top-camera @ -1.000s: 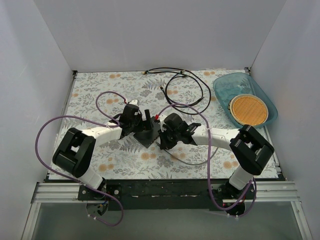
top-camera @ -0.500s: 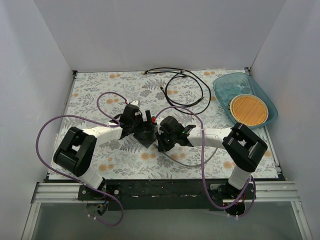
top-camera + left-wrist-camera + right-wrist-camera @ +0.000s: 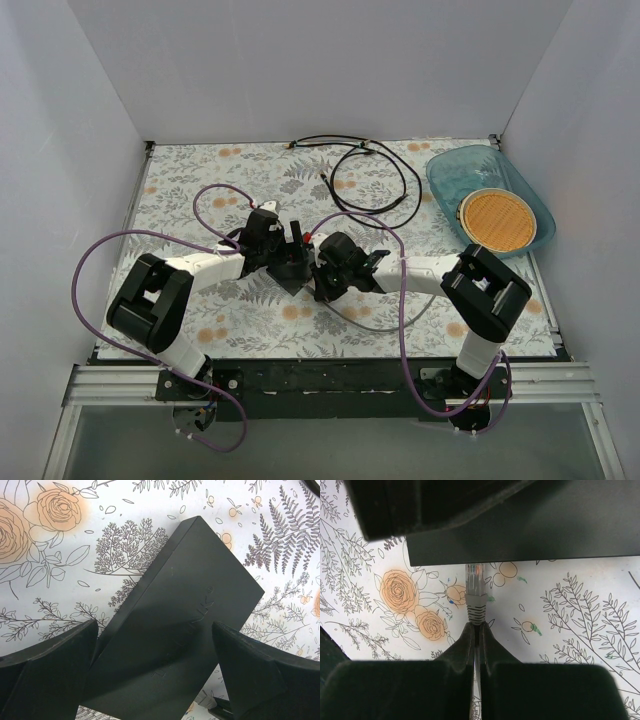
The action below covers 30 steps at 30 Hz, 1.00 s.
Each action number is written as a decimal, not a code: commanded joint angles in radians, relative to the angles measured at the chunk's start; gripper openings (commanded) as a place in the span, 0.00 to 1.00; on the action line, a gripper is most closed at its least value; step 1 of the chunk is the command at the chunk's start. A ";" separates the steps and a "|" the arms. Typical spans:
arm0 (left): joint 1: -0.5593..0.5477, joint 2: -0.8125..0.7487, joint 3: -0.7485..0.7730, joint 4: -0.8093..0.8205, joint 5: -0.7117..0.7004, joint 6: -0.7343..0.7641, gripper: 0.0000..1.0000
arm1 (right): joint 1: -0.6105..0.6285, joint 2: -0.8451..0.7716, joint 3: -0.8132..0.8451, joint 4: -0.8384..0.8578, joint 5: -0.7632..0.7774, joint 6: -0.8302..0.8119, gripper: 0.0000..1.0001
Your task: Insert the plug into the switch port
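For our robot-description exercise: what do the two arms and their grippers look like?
The left arm and right arm have white links between bulky black joints, each trailed by a looping purple cable. The left gripper and right gripper have plain matte-black wedge fingers.

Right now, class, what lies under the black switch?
The flowered table cover shows around the switch's edges; whatever lies directly beneath it is hidden by the box itself.

Illegible embossed lettering on switch (image 3: 175,630)
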 commanded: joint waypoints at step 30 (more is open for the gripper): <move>0.001 -0.006 -0.041 0.015 0.026 0.004 0.98 | 0.029 0.002 0.058 -0.019 0.149 0.032 0.01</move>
